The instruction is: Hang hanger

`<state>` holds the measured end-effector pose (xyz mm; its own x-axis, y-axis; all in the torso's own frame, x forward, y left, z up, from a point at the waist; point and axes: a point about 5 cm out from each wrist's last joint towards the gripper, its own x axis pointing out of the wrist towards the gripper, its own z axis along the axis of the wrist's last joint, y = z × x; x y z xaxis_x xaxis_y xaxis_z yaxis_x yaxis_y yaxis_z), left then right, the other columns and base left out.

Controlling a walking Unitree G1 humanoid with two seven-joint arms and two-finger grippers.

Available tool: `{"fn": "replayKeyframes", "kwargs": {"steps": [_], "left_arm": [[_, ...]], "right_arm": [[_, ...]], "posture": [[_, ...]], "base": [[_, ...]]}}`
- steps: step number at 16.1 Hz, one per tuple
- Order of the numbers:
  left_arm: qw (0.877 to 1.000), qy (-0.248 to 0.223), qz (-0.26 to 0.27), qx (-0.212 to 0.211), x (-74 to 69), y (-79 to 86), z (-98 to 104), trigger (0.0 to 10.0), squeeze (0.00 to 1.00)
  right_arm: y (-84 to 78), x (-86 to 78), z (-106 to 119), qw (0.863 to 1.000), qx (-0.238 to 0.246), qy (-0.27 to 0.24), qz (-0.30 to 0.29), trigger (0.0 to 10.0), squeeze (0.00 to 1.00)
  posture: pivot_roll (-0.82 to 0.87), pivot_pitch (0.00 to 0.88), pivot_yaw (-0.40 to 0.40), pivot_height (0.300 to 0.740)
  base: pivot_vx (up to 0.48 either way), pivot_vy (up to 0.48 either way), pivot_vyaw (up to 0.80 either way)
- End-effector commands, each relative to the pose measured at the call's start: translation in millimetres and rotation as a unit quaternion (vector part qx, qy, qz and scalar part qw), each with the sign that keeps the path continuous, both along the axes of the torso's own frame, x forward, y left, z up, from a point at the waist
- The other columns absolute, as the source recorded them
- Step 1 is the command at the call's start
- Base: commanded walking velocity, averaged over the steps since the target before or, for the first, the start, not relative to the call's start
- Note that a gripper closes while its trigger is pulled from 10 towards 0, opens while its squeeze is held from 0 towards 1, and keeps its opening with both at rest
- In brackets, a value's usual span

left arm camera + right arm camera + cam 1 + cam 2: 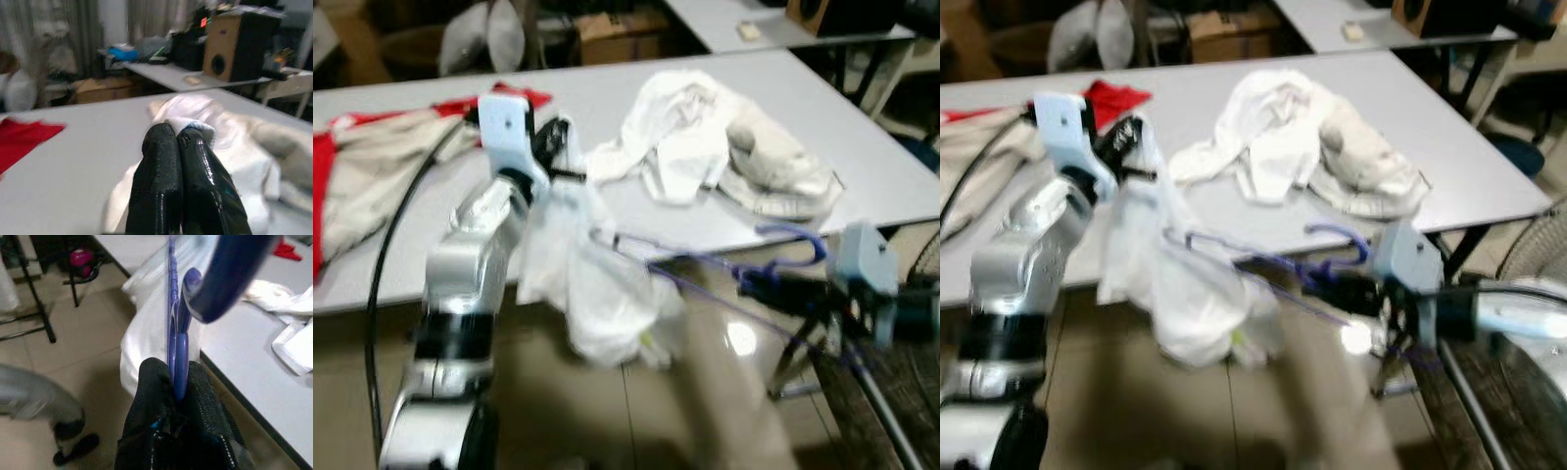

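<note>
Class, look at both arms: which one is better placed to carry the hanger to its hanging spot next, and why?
Probably the right. The right gripper is clamped on the blue hanger just below its hook, so it steers the hook. The left gripper only pinches the white garment hanging from it.

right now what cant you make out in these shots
- Rail or rack for hanging: unseen.
- Hanger: its far end runs in front of the white garment; the hook is cut off by the top edge in the right wrist view.
- What kind of garment: head views too blurred.
- Left gripper grip: fingers pressed together on cloth, contact hidden behind them.
- Right gripper clamps the hanger.
</note>
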<state>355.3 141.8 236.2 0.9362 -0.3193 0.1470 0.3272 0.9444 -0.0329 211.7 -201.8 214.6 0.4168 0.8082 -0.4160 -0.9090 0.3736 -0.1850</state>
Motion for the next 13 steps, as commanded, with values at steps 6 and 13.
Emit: {"fn": "replayKeyframes", "kwargs": {"steps": [6,13], "left_arm": [[0.993,-0.094,-0.072,-0.009,-1.2,-8.2,64.0,10.0,0.0],[0.964,-0.197,-0.173,-0.044,-37.8,-15.7,140.0,10.0,0.0]], "right_arm": [[12.5,12.7,0.2,0.997,-0.028,0.005,0.067,10.0,0.0],[21.9,67.5,12.7,0.99,-0.091,-0.071,0.078,10.0,0.0]], "posture": [[-0.19,0.047,0.047,0.74],[-0.17,0.04,0.031,0.74]], "base": [[0.402,0.0,0.0],[0.401,0.0,0.0]]}}
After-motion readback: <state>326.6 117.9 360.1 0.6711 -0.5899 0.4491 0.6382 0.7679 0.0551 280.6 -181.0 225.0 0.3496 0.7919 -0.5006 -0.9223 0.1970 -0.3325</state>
